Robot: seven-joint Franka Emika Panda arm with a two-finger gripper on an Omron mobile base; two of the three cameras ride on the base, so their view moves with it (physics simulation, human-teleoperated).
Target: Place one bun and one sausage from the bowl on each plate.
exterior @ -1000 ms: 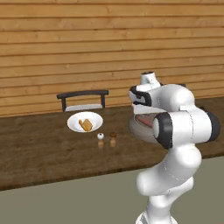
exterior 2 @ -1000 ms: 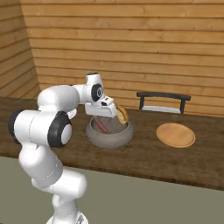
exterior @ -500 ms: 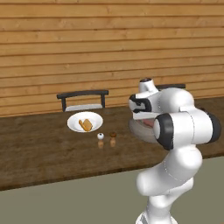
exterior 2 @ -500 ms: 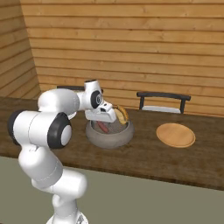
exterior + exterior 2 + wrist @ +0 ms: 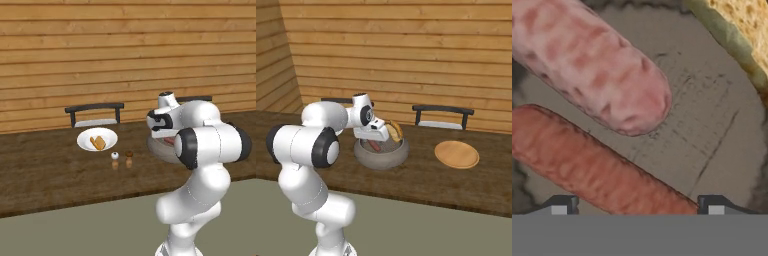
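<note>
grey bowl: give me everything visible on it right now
The large round grey stone-like bowl sits upright on the dark wooden counter, left of the tan wooden plate. Its walls are thick and its inside mesh-textured. Two reddish-brown sausages lie on its floor, and a golden bun leans at its far rim. The gripper reaches into it, fingertips straddling the nearer sausage.

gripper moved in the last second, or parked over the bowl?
Yes. In the right base view the gripper has sunk toward the bowl, the hand now just above its rim. The tan plate has stayed put, so the camera didn't move.
</note>
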